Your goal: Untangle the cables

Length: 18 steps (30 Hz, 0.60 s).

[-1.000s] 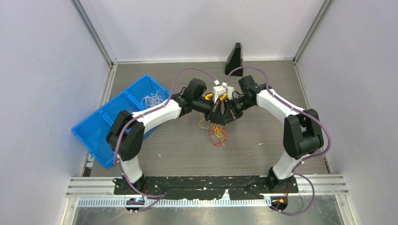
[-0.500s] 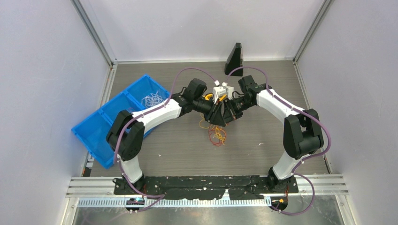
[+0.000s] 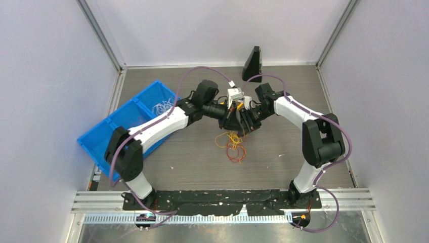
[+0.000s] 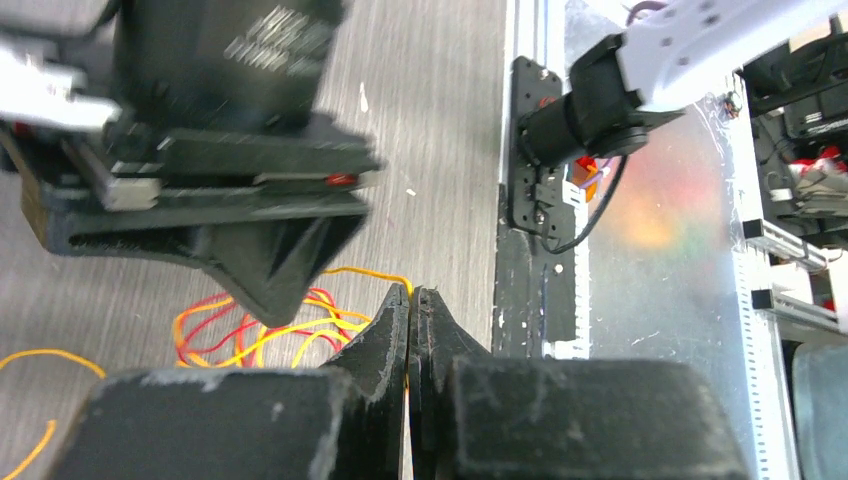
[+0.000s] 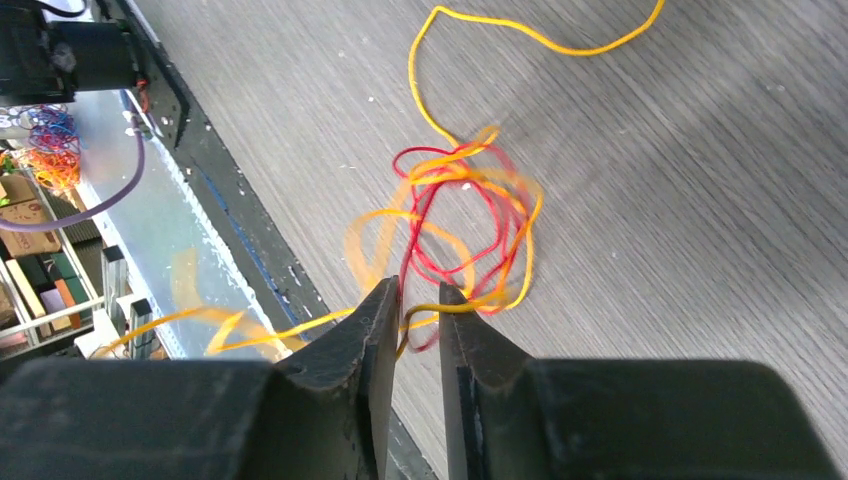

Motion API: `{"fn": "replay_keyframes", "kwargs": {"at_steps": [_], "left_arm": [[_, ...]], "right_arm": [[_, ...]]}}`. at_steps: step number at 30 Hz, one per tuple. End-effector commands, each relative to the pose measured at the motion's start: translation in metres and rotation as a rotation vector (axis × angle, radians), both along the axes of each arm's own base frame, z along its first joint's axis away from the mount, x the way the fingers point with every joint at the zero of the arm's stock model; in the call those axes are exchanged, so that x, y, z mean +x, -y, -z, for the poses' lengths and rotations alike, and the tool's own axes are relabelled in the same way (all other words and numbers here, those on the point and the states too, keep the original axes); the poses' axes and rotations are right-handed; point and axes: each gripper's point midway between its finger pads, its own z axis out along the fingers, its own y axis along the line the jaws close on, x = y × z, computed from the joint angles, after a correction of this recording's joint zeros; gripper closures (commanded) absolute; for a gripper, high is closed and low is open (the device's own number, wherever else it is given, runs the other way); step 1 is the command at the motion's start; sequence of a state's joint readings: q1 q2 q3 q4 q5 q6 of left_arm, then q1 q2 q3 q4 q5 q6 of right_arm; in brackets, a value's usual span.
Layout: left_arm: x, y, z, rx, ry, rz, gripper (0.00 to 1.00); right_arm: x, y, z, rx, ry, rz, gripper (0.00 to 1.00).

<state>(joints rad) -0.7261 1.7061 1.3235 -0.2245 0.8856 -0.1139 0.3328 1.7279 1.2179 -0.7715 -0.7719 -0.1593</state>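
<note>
Lying on the grey desk (image 3: 283, 152) just below the centre of the top view, the cable tangle (image 3: 233, 147) is a loose knot of thin red and yellow loops. The left tool (image 4: 411, 296) has its fingers pressed together on a yellow strand of it. The right tool (image 5: 418, 297) is opening around another yellow strand, which runs off blurred toward the lower left of its wrist view.

On the grey table (image 3: 283, 162), a blue divided bin (image 3: 116, 112) lies left, a black wedge (image 3: 252, 63) at the far edge.
</note>
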Motion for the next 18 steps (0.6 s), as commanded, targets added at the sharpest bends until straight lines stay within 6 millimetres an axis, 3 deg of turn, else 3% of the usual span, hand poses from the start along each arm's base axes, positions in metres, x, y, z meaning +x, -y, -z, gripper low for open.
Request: {"fn": "replay_keyframes", "kwargs": {"at_steps": [1, 5, 8, 12, 18], "left_arm": [[-0.019, -0.008, -0.103, -0.219, 0.257, 0.079, 1.0], [-0.022, -0.021, -0.134, -0.271, 0.296, 0.048, 1.0], [-0.018, -0.038, -0.168, -0.331, 0.308, -0.002, 1.0], [-0.01, -0.071, -0.226, -0.406, 0.364, -0.085, 1.0], [-0.001, -0.12, -0.293, -0.481, 0.433, -0.225, 1.0]], "right_arm": [[0.012, 0.004, 0.016, -0.049, 0.014, 0.006, 0.69], [0.014, 0.007, 0.027, -0.071, 0.009, 0.009, 0.68], [0.014, 0.012, 0.036, -0.099, 0.017, 0.005, 0.67], [0.013, 0.02, 0.05, -0.141, 0.01, 0.007, 0.67], [0.011, 0.027, 0.063, -0.185, 0.002, 0.004, 0.69]]}}
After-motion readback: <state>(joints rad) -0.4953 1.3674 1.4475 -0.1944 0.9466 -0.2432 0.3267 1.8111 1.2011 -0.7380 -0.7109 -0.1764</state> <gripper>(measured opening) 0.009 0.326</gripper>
